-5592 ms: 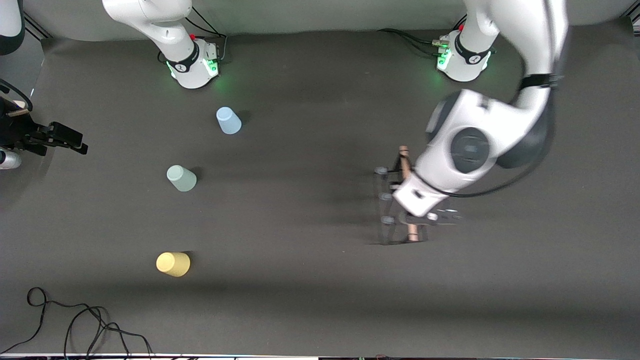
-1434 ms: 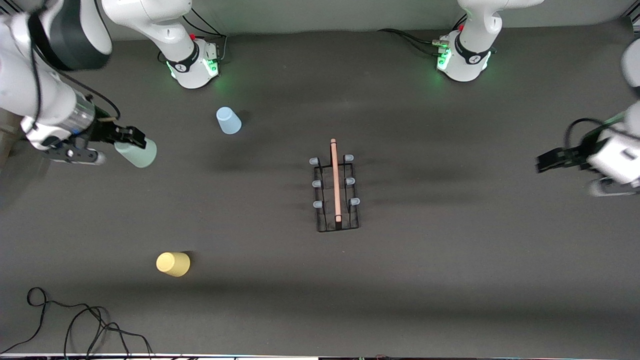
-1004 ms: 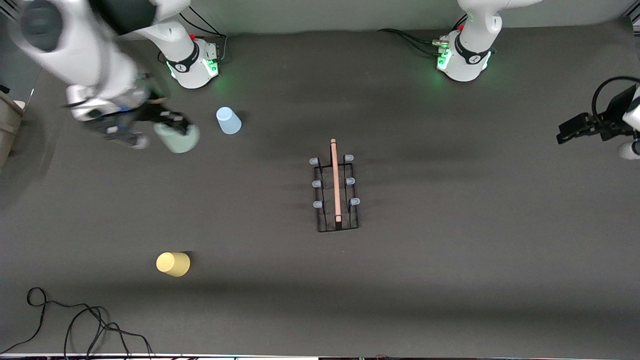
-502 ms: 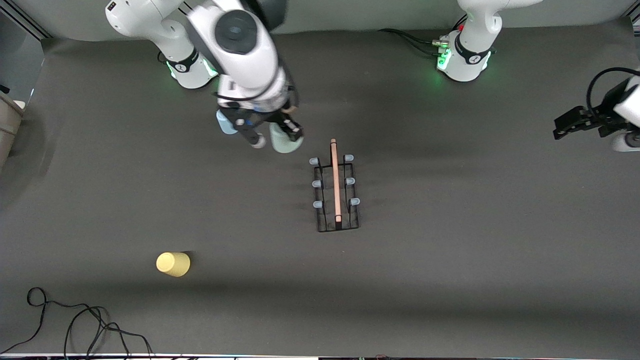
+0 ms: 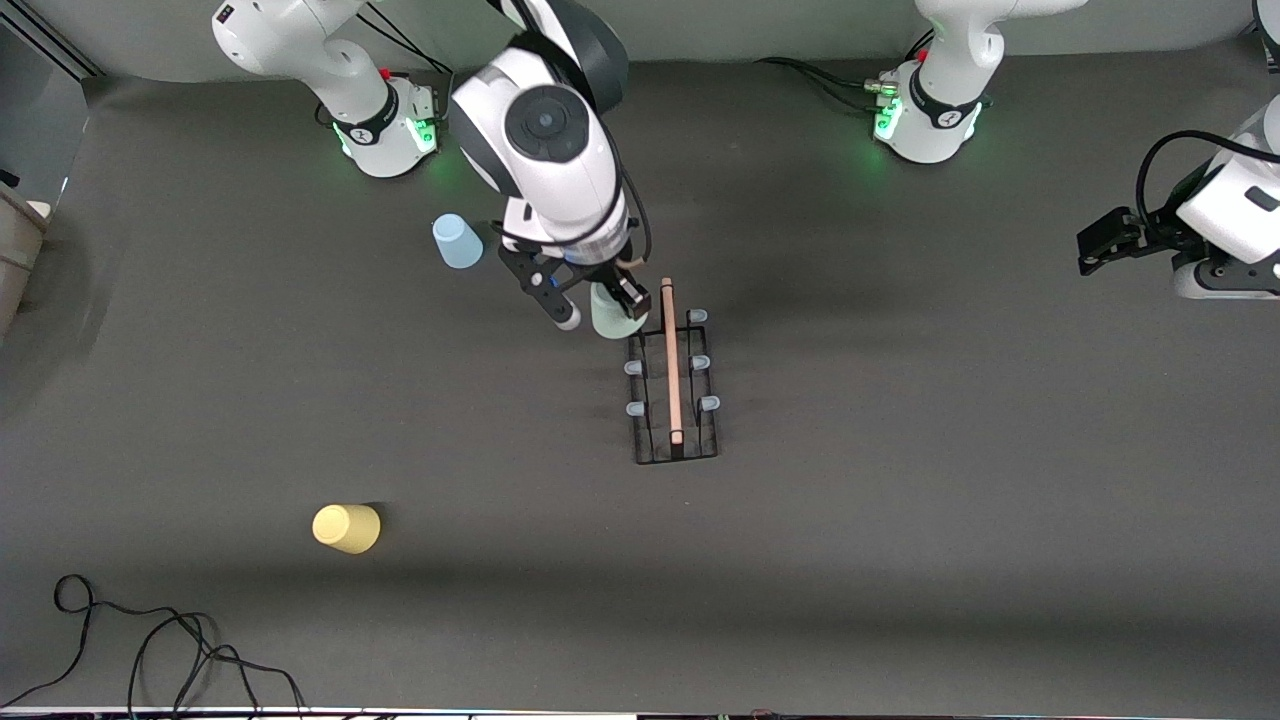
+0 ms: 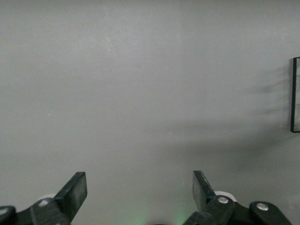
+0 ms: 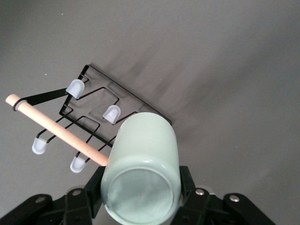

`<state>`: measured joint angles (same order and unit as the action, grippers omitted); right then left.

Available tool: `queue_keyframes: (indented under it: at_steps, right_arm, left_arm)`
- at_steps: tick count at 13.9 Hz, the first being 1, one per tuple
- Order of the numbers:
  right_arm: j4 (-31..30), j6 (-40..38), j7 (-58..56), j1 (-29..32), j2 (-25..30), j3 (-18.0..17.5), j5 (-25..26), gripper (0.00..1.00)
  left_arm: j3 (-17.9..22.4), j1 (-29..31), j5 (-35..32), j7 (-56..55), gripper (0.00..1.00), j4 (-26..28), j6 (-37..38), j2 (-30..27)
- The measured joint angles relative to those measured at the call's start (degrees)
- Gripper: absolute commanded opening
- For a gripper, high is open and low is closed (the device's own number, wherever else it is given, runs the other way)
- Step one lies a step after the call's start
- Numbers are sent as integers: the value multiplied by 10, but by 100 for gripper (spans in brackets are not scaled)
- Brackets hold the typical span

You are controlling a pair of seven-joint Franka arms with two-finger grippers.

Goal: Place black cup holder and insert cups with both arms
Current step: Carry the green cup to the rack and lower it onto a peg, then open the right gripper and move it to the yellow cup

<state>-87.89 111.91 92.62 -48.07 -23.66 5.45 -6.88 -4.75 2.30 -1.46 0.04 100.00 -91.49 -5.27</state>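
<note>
Gripping mint cup (image 7: 140, 173), right pincer (image 7: 140, 190) over rack (image 7: 98, 117).

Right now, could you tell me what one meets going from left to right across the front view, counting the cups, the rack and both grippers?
yellow cup → light blue cup → right gripper holding the mint green cup → black cup holder → left gripper

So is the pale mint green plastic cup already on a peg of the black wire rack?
Not yet. The pale mint green plastic cup is held in the right end effector over the black wire rack.
</note>
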Motion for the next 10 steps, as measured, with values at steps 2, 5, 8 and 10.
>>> queue_keyframes:
  at_steps: [2,5,8,10]
  right_arm:
    - [-7,20,0,-2,-18,0,-1,28]
    - [-23,50,1,-6,-43,0,-1,28]
    - [-40,80,1,-11,-65,0,-3,100]
    - [-44,88,1,-12,-74,0,-10,100]
  left_arm:
    - [0,-1,3,0,100,-4,5,-2]
    - [0,-1,4,1,100,-16,9,-2]
    - [0,-1,4,1,100,-16,18,0]
    - [1,-1,4,1,100,-16,19,1]
